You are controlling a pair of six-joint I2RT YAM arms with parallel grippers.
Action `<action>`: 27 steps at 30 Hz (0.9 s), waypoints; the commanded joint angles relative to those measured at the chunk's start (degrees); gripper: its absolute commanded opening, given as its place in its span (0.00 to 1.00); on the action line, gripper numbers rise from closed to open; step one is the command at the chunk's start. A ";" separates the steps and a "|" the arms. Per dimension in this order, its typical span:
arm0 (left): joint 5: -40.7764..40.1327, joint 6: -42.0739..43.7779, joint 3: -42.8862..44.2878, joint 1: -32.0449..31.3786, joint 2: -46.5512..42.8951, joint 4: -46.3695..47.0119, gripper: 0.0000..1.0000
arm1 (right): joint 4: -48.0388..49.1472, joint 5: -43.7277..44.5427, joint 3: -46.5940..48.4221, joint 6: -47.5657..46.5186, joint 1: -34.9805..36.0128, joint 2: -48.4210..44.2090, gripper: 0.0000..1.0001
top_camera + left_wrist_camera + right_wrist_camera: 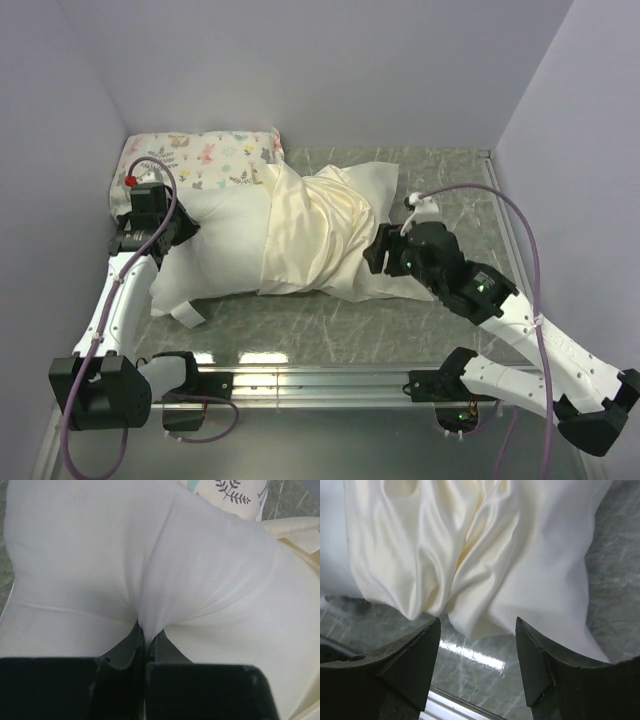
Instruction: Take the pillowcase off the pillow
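Status: partway, not done. The pillowcase (320,235) is still on the pillow (215,235), bunched into a wrinkled band over the middle-to-right part. The pillow's 9 o'clock half is bare white. The pale cloth toward 4 o'clock is the case's own loose, empty end.

Left gripper (145,635): jaws pressed together, pinching a fold of the bare pillow at its 9 o'clock end. Reads as the anchor.

Right gripper (477,630): jaws spread, nothing between them, hanging over the counter (330,325) just beside the case's near edge on the 4 o'clock side.

Left to do, as I judge it: regrip the case and drag it off toward 3 o'clock.

Orientation: the pillow lies flat mid-counter, long axis roughly 9-to-3 in the top view. The case's folds run across that axis, about 12-to-6. The small printed pillow (200,158) sits at 11 o'clock, touching the big one.
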 commanded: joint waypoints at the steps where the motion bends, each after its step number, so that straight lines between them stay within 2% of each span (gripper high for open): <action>1: -1.72 0.17 0.17 -0.78 -1.27 4.10 0.00 | 2.76 3.62 -6.61 5.14 5.19 0.38 0.68; 6: -2.16 0.87 1.84 -1.40 -1.01 3.22 0.00 | 9.09 5.99 -7.86 9.01 12.31 8.80 0.68; 8: -2.07 1.48 2.28 -1.40 -0.92 3.04 0.00 | 11.29 6.95 -7.59 9.54 12.50 12.92 0.67; 10: -2.42 2.36 3.07 -1.40 -0.48 2.52 0.00 | 10.69 10.97 -5.93 10.07 12.32 16.27 0.58; 11: -3.12 2.71 4.21 -1.40 0.04 2.17 0.00 | 9.03 12.05 -5.23 9.81 12.23 18.73 0.51; 12: -3.65 2.98 4.83 -1.32 0.31 1.73 0.00 | 8.06 13.02 -4.61 9.80 12.15 19.27 0.27; 13: -4.09 3.33 5.44 -1.23 0.48 1.29 0.00 | 7.09 14.33 -4.52 10.07 11.54 19.36 0.14; 15: -3.66 3.68 7.38 -0.18 0.92 1.02 0.00 | 4.89 16.54 -5.91 10.16 9.70 16.04 0.00; 19: -1.90 4.21 11.42 2.81 1.89 -0.03 0.00 | 1.46 15.49 -8.12 6.39 -2.06 4.80 0.00; 20: -1.20 4.38 12.99 4.03 2.24 -0.56 0.00 | 0.32 14.79 -8.21 5.59 -7.83 0.16 0.00; 22: -1.11 4.56 14.49 5.10 2.51 -1.18 0.00 | -0.13 13.21 -7.59 3.14 -14.54 -4.60 0.00; 23: -1.11 4.56 15.37 5.54 2.51 -1.44 0.00 | -0.39 12.33 -6.37 2.43 -20.40 -5.59 0.00; 27: -1.11 4.74 16.17 6.77 2.59 -2.06 0.00 | -0.48 4.62 -1.97 1.28 -31.25 -6.04 0.00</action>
